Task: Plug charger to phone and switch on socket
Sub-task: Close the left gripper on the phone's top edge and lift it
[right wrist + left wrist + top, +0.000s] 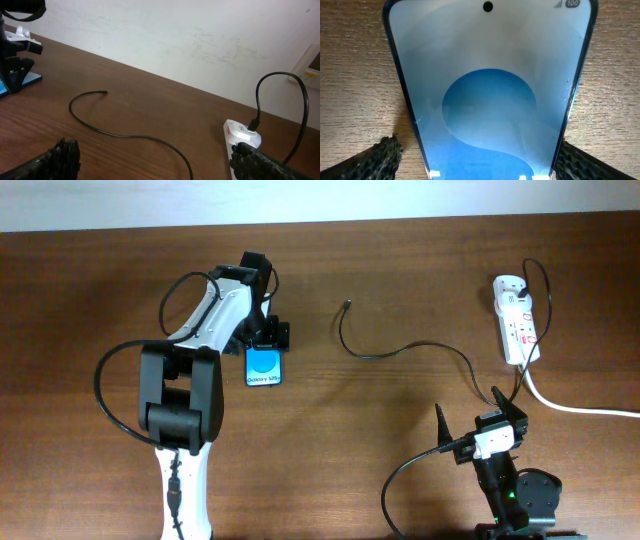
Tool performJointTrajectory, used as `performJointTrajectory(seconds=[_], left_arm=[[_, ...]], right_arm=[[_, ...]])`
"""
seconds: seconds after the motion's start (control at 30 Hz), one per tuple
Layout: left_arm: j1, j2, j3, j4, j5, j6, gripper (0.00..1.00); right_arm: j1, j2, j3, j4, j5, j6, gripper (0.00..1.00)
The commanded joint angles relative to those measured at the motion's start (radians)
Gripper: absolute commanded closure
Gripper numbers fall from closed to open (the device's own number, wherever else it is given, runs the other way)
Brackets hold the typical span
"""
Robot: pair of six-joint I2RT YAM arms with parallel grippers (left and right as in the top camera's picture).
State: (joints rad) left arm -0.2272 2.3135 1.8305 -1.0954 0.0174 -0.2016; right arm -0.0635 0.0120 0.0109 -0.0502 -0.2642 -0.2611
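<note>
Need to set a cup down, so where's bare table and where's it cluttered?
Bare wood lies between the phone and the charger loop, and in front between left arm and right arm. Crowded on the right: charger, socket and white cord.

Blue phone (264,367) flat; charger (400,348) seemingly unconnected.

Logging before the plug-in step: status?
Left gripper open, straddling phone. Right gripper open, empty. Charger tip lying free, apart from phone. Nothing between them.
</note>
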Motion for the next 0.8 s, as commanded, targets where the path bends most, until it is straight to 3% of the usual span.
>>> performJointTrajectory(seconds=[0.0, 0.2, 0.37, 0.47, 0.63, 0.77], left_arm=[[-0.002, 0.034, 0.003, 0.008, 0.005, -0.011, 0.01], [-0.035, 0.050, 0.002, 0.012, 0.005, -0.064, 0.02], [-0.039, 0.063, 0.000, 0.011, 0.005, -0.068, 0.13], [-0.039, 0.063, 0.000, 0.022, 0.004, -0.068, 0.27], [-0.039, 0.057, 0.032, 0.008, 0.004, -0.067, 0.31], [-0.039, 0.044, 0.147, -0.063, 0.004, -0.067, 0.39]], right_arm=[[0.006, -0.006, -0.005, -0.005, -0.013, 0.011, 0.01], [0.006, -0.006, -0.005, -0.005, -0.013, 0.011, 0.01], [0.006, -0.006, -0.005, -0.005, -0.013, 0.011, 0.01], [0.006, -0.006, -0.005, -0.005, -0.013, 0.011, 0.02], [0.006, -0.006, -0.005, -0.005, -0.013, 0.011, 0.02], [0.006, -0.006, -0.005, -0.005, -0.013, 0.011, 0.02]])
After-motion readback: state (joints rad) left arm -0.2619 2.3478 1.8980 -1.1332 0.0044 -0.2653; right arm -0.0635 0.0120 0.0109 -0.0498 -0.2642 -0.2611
